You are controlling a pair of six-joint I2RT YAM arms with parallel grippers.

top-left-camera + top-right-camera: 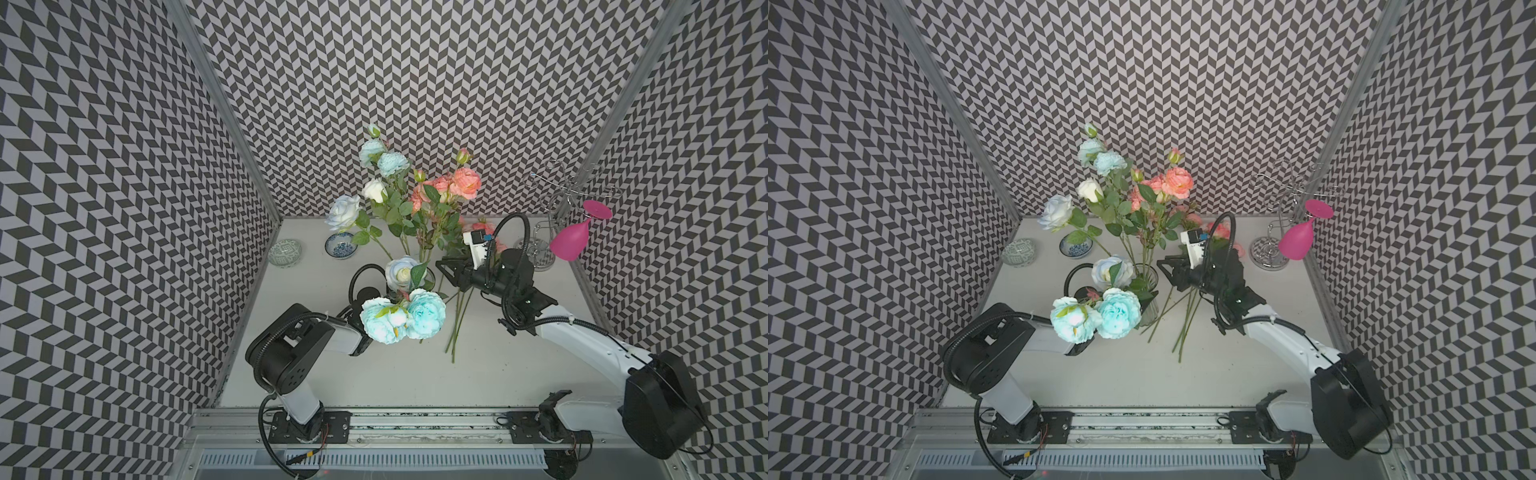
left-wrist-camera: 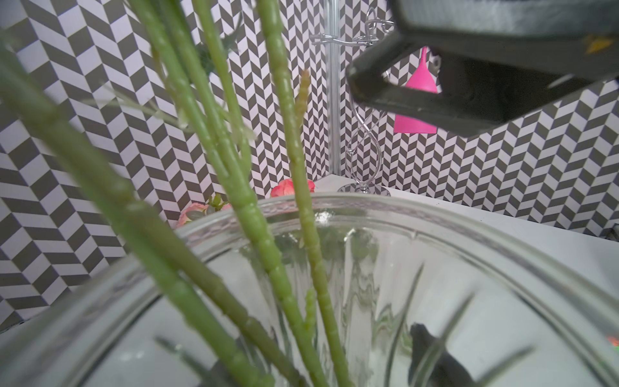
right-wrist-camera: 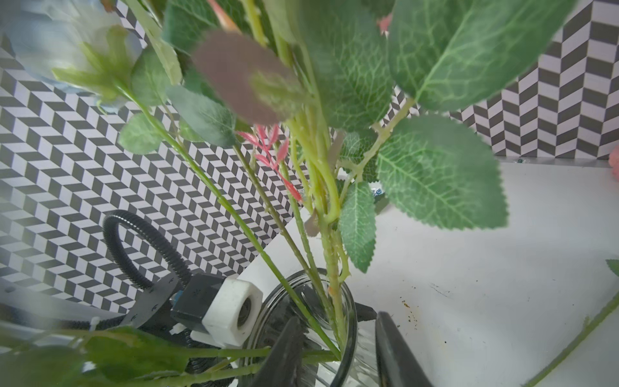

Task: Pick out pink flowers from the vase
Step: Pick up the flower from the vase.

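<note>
Under pale blue blooms (image 1: 401,318), the left gripper (image 1: 1142,307) clamps the vase (image 1: 1150,276) on the white table (image 1: 415,382). Just beside it lie loose green stalks (image 1: 457,328). The right gripper (image 3: 338,318) holds its 2 fingers (image 3: 395,351) apart around upright stalks (image 3: 331,268). Behind, pink flowers (image 1: 465,183) rise from the vase.

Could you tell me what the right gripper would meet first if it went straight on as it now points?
Probably the green stems rising from the vase, just ahead of the right gripper; depth is unclear.
</note>
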